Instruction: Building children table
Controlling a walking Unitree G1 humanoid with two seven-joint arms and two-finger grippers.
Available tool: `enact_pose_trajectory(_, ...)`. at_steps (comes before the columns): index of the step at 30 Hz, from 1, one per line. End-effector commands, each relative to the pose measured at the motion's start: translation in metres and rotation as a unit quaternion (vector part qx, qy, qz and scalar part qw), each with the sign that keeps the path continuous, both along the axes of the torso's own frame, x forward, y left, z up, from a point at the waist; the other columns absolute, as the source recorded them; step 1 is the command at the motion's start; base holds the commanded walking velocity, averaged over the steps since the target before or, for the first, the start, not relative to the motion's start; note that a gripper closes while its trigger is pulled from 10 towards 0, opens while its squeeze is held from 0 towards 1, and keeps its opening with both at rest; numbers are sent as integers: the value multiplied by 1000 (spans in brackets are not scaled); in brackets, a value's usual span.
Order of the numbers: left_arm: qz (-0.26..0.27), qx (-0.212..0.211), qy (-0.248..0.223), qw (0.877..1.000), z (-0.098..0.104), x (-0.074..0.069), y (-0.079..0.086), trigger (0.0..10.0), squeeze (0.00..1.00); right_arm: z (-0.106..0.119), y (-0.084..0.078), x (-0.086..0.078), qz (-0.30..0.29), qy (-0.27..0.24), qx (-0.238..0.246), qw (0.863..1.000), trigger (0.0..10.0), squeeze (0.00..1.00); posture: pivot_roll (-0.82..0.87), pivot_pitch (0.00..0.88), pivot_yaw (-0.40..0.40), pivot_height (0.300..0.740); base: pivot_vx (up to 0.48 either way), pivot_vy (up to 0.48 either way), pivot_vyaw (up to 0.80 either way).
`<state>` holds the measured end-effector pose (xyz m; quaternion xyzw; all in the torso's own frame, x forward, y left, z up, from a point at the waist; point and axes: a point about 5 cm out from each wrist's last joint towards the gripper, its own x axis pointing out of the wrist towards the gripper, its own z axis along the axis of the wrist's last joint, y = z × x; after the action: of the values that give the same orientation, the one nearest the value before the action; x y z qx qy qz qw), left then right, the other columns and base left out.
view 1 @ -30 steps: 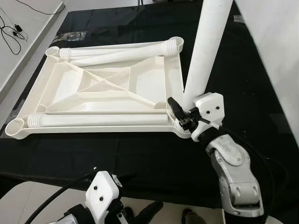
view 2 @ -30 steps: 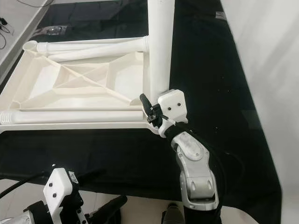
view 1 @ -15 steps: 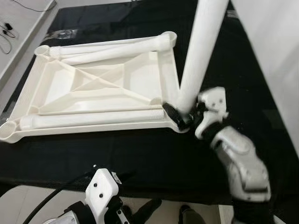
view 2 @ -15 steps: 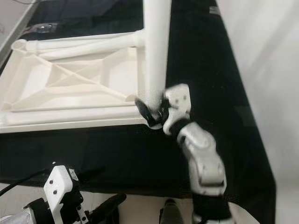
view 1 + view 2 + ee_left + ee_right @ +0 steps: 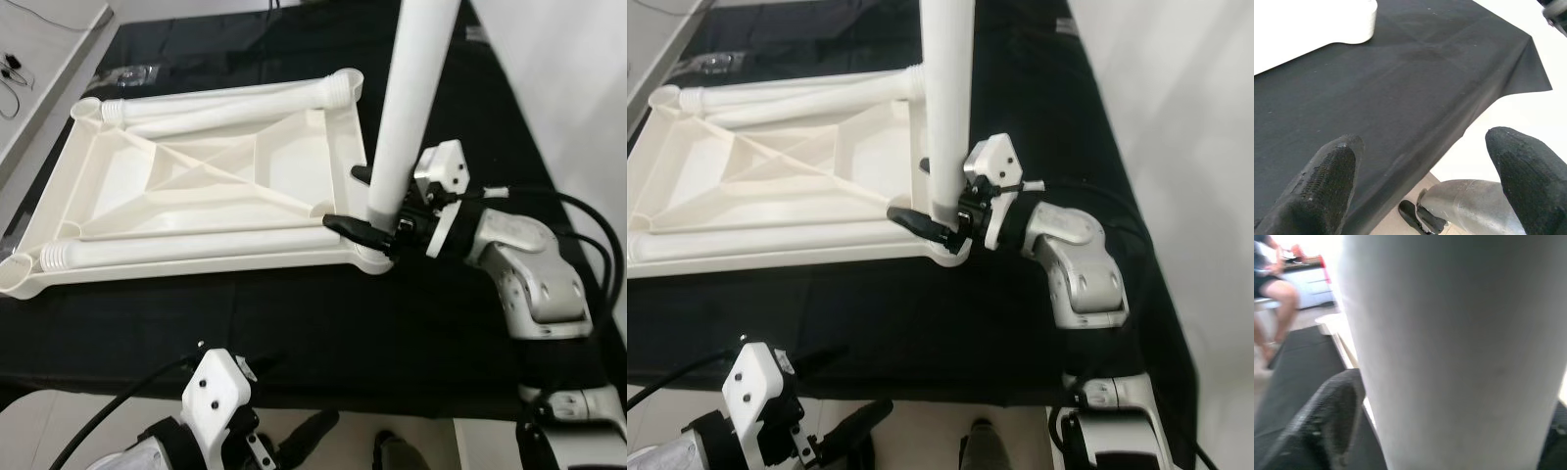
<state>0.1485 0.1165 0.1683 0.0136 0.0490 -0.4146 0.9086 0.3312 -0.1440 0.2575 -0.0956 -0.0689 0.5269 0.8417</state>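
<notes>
Upright leg (image 5: 411,98) top cut off

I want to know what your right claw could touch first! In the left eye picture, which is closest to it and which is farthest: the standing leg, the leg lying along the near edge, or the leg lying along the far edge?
1. Standing leg: between the right gripper's open fingers.
2. Near-edge leg: lying left of it.
3. Far-edge leg: farthest, across the tabletop.

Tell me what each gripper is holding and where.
The right gripper has its open fingers around the upright table leg near its bottom end, at the tabletop corner. The left gripper holds nothing, fingers open.
</notes>
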Motion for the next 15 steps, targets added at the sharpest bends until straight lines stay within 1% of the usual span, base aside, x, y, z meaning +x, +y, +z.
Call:
enact_pose_trajectory(1,3,1,9,1000,-4,-2,-1,10000,0,-6,9,3,42,16,-1,999,0,0,-25,283,54,740,0,0,0)
enact_pose_trajectory(6,6,0,5,1000,-4,-1,-1,10000,0,-13,8,13,71,31,-19,997,0,0,-25,279,50,740,0,0,0)
enact_pose_trajectory(10,8,0,3,1000,-4,-1,-1,10000,0,-16,6,16,57,37,-23,997,0,0,-31,280,44,740,0,0,0)
enact_pose_trajectory(11,11,0,0,1000,-4,-1,-1,10000,0,-19,2,16,46,40,-24,998,0,0,-37,282,37,740,0,0,0)
enact_pose_trajectory(12,14,0,-2,1000,-4,0,-1,10000,0,-23,-1,13,34,45,-27,998,0,0,-43,276,35,740,0,0,0)
enact_pose_trajectory(14,14,0,-2,1000,-4,0,-1,10000,0,-23,-1,13,34,45,-27,998,0,0,-43,276,35,740,0,0,0)
enact_pose_trajectory(15,17,1,-4,1000,-4,0,-1,10000,0,-30,-4,7,14,58,-25,998,0,0,-54,275,30,740,0,0,0)
